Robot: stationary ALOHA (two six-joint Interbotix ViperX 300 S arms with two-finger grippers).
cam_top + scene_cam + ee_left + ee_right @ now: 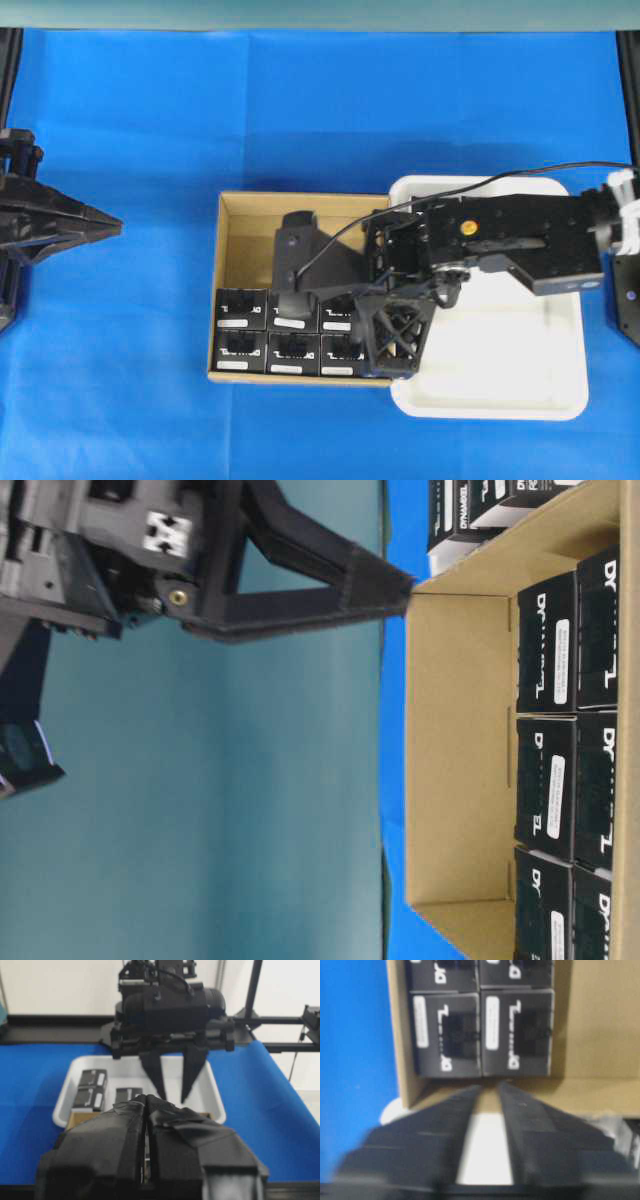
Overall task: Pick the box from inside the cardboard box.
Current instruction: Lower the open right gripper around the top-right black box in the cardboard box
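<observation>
Overhead exterior view, starting at the near edge of the blue cloth surface [120, 380]: the large tan cardboard carton with low walls [245, 215] has its near half packed with six small black boxes in two rows. Its far half is bare card.

The right hand [490, 1085] has reached in from the right, across the white rounded plastic tray [500, 400], and hangs over the carton's right wall. From its own wrist camera the fingers stand partly apart, with only white tray and carton rim showing in the gap. It holds nothing and, as far as I can tell, touches nothing.

I'd say the step in hand is the approach to a grasp. The gap sits almost over the seam between the two boxes at the right end, so the hand should shift toward the far side to centre on one small black cube-like box with white lettering and a white label sticker [517, 1032]. That one borders the bare floor, which gives one finger room to drop. The other finger must slide down the tight seam without nudging the neighbour. Spreading wider first, clearing the wall and coming down squarely would help.

Well off to the left, the left hand [145, 1097] is clenched tight and empty. Its camera shows three more black boxes lying in the tray.
</observation>
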